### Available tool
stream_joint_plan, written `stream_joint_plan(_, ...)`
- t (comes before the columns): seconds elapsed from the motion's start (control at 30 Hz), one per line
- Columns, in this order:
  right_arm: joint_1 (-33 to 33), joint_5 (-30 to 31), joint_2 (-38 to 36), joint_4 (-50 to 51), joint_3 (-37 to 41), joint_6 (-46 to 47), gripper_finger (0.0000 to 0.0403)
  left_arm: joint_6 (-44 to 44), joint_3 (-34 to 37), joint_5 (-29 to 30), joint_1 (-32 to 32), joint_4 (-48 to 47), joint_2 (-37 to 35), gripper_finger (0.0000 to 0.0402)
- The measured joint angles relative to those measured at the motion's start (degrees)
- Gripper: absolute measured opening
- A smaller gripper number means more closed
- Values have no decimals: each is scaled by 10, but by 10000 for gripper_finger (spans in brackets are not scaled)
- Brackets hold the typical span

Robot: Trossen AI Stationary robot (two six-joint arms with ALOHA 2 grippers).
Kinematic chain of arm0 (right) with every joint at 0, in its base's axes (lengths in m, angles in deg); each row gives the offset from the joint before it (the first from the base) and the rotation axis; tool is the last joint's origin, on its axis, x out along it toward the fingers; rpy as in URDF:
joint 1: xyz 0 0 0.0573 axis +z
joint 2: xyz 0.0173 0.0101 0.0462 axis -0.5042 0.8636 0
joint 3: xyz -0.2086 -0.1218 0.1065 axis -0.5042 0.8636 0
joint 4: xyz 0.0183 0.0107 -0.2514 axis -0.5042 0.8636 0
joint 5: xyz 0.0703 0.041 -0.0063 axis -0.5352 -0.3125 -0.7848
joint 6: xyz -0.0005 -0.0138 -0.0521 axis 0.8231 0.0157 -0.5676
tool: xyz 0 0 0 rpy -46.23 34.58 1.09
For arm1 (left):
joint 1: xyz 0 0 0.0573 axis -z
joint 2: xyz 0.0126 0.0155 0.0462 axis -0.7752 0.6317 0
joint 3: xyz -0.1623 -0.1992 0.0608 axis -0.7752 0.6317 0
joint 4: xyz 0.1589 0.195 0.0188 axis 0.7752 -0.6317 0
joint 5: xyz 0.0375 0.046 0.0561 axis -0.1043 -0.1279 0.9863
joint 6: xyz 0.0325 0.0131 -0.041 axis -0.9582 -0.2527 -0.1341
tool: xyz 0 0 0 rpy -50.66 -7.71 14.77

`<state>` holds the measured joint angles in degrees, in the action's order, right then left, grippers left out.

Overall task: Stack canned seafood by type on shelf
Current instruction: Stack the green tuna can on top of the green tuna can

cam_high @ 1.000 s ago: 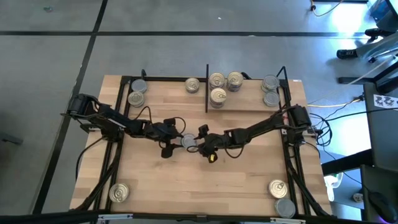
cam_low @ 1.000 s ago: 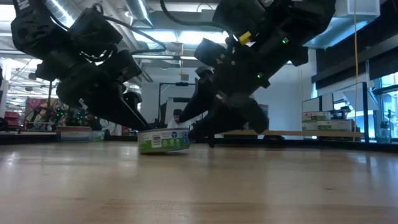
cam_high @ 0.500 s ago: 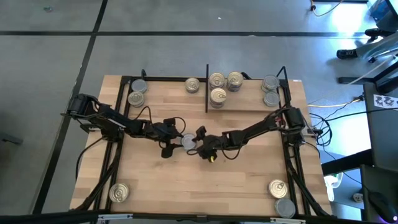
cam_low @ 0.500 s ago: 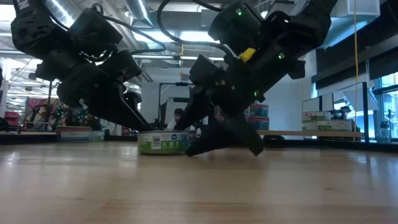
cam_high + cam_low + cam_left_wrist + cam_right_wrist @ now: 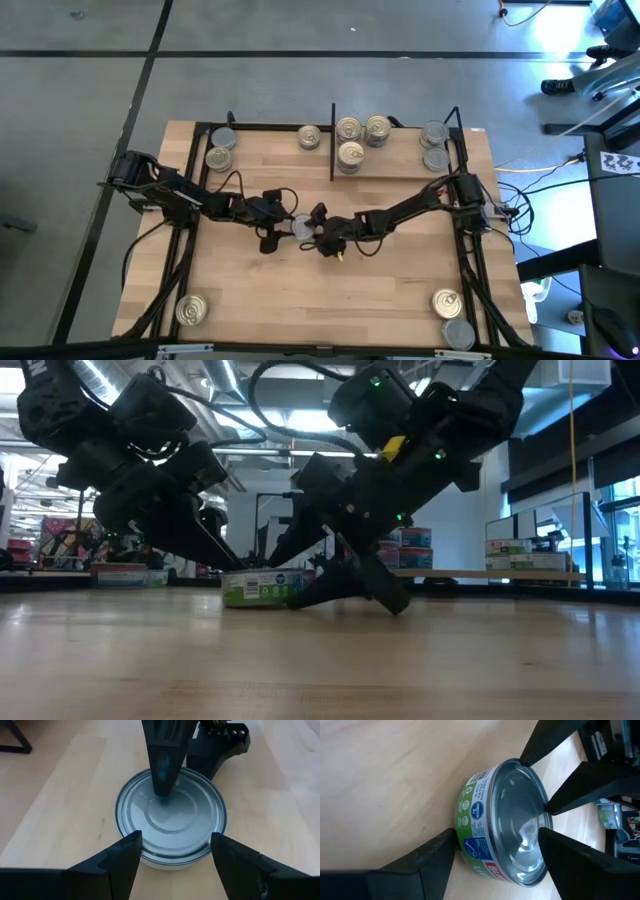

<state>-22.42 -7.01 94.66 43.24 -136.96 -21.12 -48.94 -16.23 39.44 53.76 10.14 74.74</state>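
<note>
Together, we have both grippers meeting at one grey-lidded tin (image 5: 302,227) standing upright near the middle of the table (image 5: 400,300), well short of the shelf (image 5: 395,170) at the far edge. Our left gripper (image 5: 283,229) has its fingers spread either side of the tin, seemingly not clamped. Our right gripper (image 5: 322,232) comes in from the opposite side, fingers likewise parted around it. Neither arm is clearly nearer. The tin lies directly between them, and we judge neither has to back away.
</note>
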Motion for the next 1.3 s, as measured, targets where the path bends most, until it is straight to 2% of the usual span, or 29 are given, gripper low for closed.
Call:
stream_joint_plan(0.33,-9,21,31,17,-42,-21,284,-1,1,13,-2,1,0,239)
stream_joint_plan(0.67,-9,77,32,9,-42,-4,284,5,1,8,-2,1,0,239)
stream_joint_plan(0.8,-7,79,31,5,-42,-1,284,4,1,6,-2,-2,-7,239)
stream_joint_plan(1.13,-7,80,31,-12,-45,5,284,-11,3,11,2,-116,-115,239)
stream_joint_plan(1.3,-6,77,32,-25,-44,2,284,-17,2,37,0,-149,-130,239)
